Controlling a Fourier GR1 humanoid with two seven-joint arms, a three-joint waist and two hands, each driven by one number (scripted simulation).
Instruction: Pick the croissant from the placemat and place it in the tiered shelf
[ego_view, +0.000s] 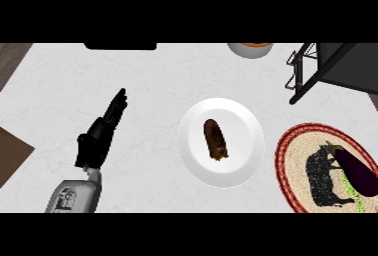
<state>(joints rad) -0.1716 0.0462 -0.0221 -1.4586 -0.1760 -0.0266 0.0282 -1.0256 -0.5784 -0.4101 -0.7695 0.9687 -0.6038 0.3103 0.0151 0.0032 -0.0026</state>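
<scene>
Hands: one hand shows. It is the left hand, at about 9 o'clock in the head view. It is black and sits on the end of one grey forearm that comes in from about 7 o'clock.
Left hand state: its fingers are straight and point up toward 1 o'clock. It is let go and holds nothing.
Right hand: it does not show.
Plates: one white plate lies near the middle of the counter.
Food on the plate: one long dark brown piece lies on the plate, pointing from 12 to 6 o'clock. It looks like a baked thing, but I cannot tell if it is the croissant.
Placemats: one round placemat with a red rim lies at about 4 o'clock, just beside the plate. A black animal shape is on it.
Things on the placemat: one purple eggplant lies on it, with its stem end pointing up toward 11 o'clock.
Shelves: one dark tiered shelf stands at about 2 o'clock, well apart from the left hand.
Bowls: one round bowl with something orange in it shows at about 12 o'clock, cut off by the top edge.
Counter: one white counter holds all of these things.
Hand and plate: the left hand is near the plate, on its 9 o'clock side, and does not touch it.
</scene>
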